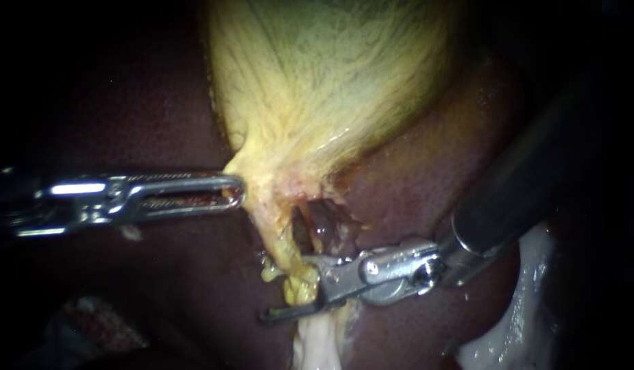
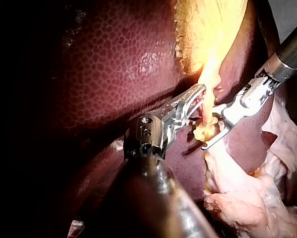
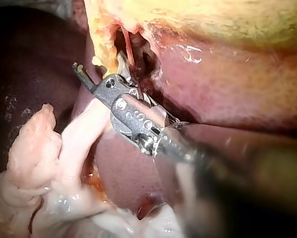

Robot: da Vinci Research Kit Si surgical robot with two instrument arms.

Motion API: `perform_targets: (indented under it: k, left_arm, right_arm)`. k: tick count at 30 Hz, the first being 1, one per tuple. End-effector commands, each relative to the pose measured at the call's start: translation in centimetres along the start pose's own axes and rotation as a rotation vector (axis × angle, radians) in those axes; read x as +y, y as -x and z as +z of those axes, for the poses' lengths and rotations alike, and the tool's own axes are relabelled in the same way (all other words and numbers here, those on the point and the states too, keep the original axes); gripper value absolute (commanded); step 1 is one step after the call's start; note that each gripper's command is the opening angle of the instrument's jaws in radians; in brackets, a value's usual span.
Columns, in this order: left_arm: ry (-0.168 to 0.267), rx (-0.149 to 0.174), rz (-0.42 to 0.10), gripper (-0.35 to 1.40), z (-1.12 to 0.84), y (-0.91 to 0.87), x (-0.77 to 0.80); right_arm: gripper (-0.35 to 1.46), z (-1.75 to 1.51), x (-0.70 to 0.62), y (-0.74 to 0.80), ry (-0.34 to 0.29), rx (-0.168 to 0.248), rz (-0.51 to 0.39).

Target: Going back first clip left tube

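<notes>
Scene: A pale yellow, fibrous gallbladder [image 1: 323,82] lies on the dark maroon, stippled liver [image 1: 125,103]. Its neck narrows into the thin, yellow, fat-coated left tube [image 1: 274,236].

Left hold: The slender steel left instrument [image 1: 240,192], with long slotted jaws, has them closed on the edge of the gallbladder's neck, which peaks toward it. The grip appears meant to draw the neck sideways, stretching the tube and lifting it clear of the liver.

Opening: Beside the tube a small dark-red window [image 1: 315,223] shows in the tissue, leaving room for a jaw to pass behind.

Right approach: The dark-shafted, steel-tipped right instrument [image 1: 286,288] comes in low across the liver. Its two thin jaws stand apart, one above and one below the tube's lower end. They straddle the tube and do not clamp it.

Wrist views: From the right arm's camera, one jaw tip of that instrument [image 3: 99,62] juts free past the tube while the other is lost among tissue. From the left arm's camera, both instruments meet at the yellow strand, the left instrument [image 2: 200,91] nearer the gallbladder than the right one [image 2: 210,126].

Clip: None can be made out on the tube, because jaws and fat cover that stretch.

Below the jaws: A soft whitish strand of tissue [image 1: 317,346] trails away.

Outlook: With the jaws spread, the right instrument looks placed to slide back along its own shaft. The hooked lower tip could snag fat on the way.
</notes>
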Motion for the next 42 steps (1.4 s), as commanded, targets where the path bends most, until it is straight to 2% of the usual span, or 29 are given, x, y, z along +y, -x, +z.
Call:
perform_targets:
  k: [1, 13, 25, 33, 42]
  left_arm:
    - [0.0, 0.0, 0.0, -0.18, 0.0, 0.0, 0.0]
    - [-0.001, 0.001, 0.0, -0.18, -0.02, 0.0, 0.01]
    - [-0.002, 0.001, 0.002, -0.18, -0.02, -0.02, 0.03]
    - [-0.002, 0.001, 0.003, -0.18, 0.0, -0.03, 0.08]
    - [0.002, -0.002, 0.004, -0.18, 0.04, -0.05, 0.12]
  right_arm:
    - [0.6, -0.01, 0.0, 0.0, -0.002, -0.002, -0.012]
    - [0.6, -0.19, -0.05, 0.01, -0.006, -0.001, -0.041]
    - [0.6, -0.8, -0.08, -0.06, 0.015, 0.001, -0.014]
    - [0.6, -1.27, -0.11, -0.17, -0.003, 0.008, -0.003]
    - [0.6, -1.68, -0.08, -0.39, 0.017, 0.006, -0.06]
